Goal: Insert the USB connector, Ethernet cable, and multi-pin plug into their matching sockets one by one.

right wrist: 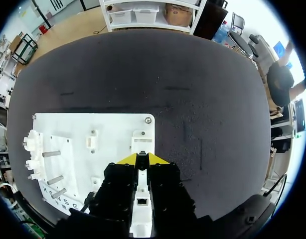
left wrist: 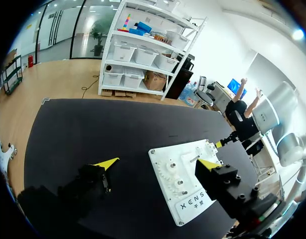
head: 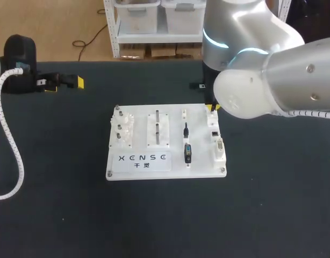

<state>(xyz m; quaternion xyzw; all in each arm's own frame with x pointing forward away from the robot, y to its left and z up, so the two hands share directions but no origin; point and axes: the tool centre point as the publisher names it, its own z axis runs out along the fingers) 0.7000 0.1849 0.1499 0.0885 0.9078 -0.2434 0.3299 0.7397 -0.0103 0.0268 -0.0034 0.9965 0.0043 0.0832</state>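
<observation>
From above, the white board (head: 200, 156) lies mid-surface (head: 57, 215). A slim plug (head: 185, 129) and a thick plug (head: 187, 153) rest on it beside the socket column (head: 217, 142). The left gripper (head: 65, 83) hangs well apart at the far left, and the right gripper (head: 213, 107) is at the board's far right corner.

Left wrist: jaws released, empty, board ahead.

Right wrist: the gripper is over the socket column. Its jaws are nearly shut, grasping something small.

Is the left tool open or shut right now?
Open: the left tool shows its yellow tips far apart in the wrist view, nothing held between them.
</observation>
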